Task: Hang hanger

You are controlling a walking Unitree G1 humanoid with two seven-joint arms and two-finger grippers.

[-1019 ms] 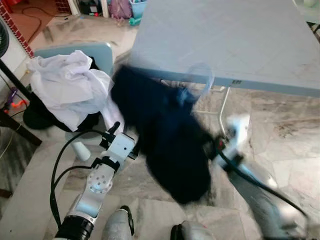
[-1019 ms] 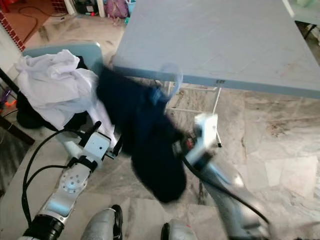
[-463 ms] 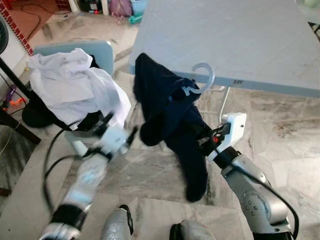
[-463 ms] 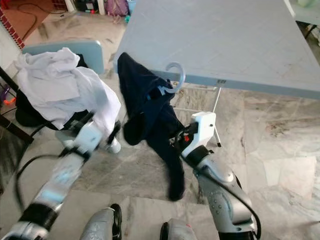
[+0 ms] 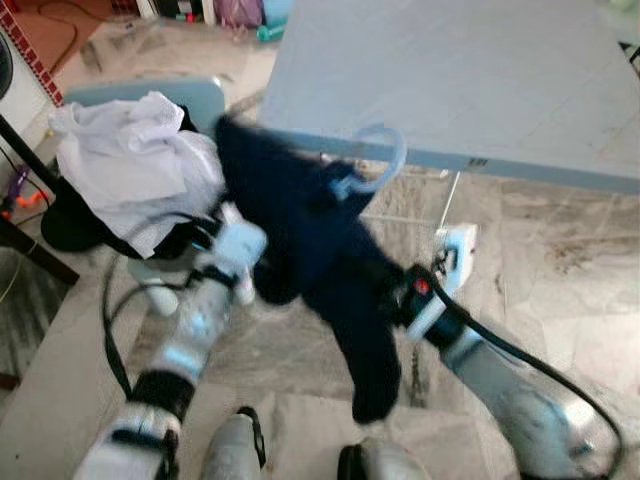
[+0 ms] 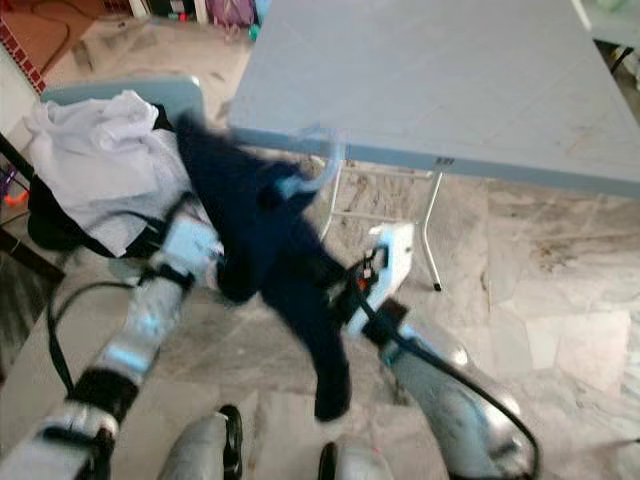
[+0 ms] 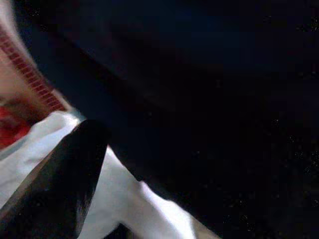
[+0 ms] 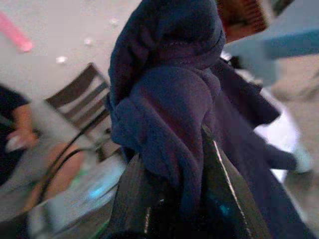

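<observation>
Two silver jointed arms [image 5: 190, 340], white wrist housings [image 5: 237, 245], looping black cables [image 5: 520, 352], black-fingered end effectors

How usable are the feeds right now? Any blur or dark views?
Both eye views are motion-blurred, worst on the dark garment, hanger hook and arms; the table stays fairly sharp. Left wrist view is nearly black with dark cloth. Right wrist view is bright, with a soft background.
</observation>
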